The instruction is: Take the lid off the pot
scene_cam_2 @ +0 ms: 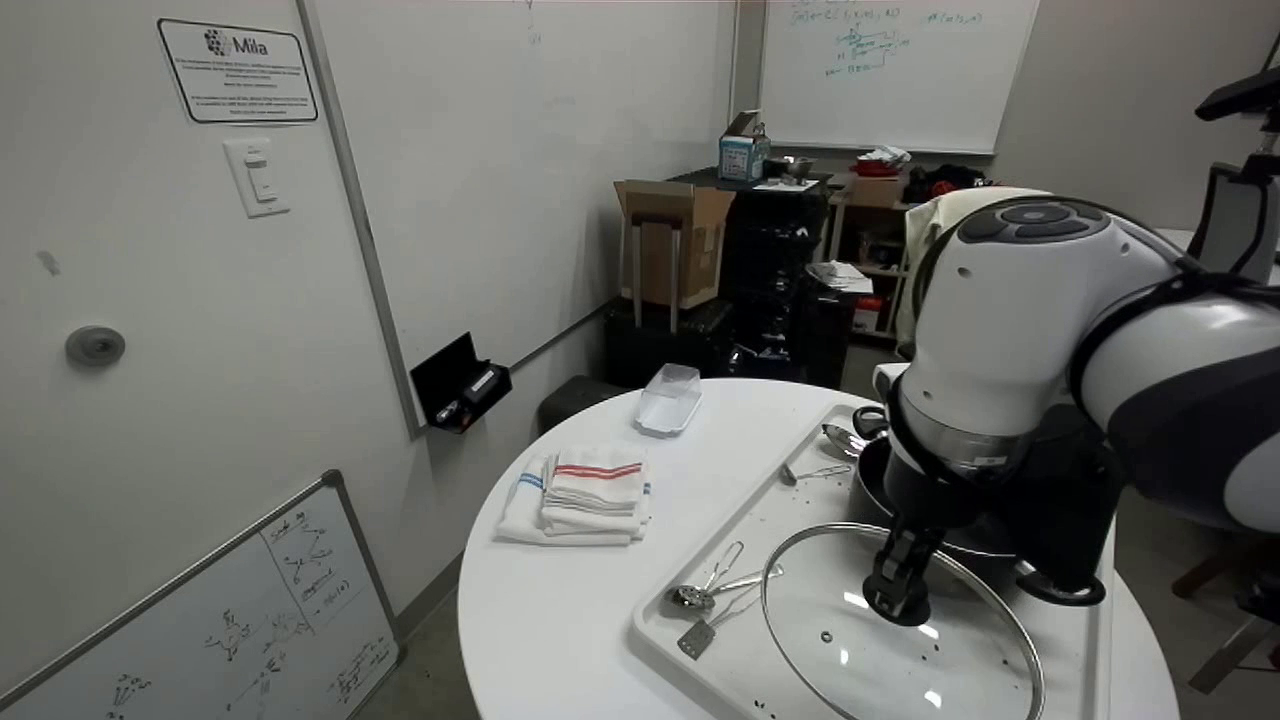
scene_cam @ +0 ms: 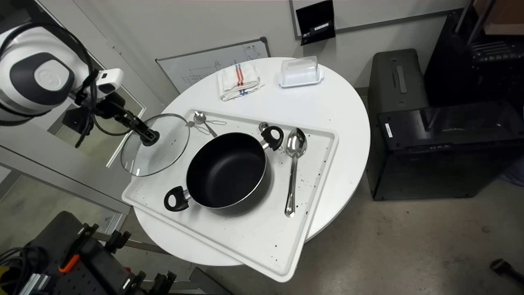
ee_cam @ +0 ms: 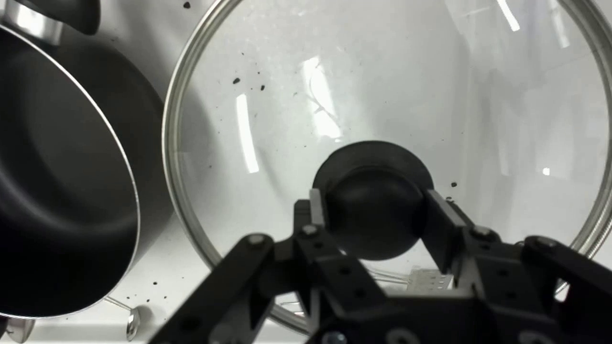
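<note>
Jaws clamped on its knob (ee_cam: 374,205), the lid (ee_cam: 382,91) is off the pot (ee_cam: 71,177), at three o'clock from it in the wrist view; lower it level and slowly, as clearance above the tray (scene_cam: 254,250) is hard to judge.

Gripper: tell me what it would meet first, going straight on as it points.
Probably the white tray: the gripper points down at it, holding the lid by its knob, so the lid leads. The small spatula lying there might come first; depth is unclear.
</note>
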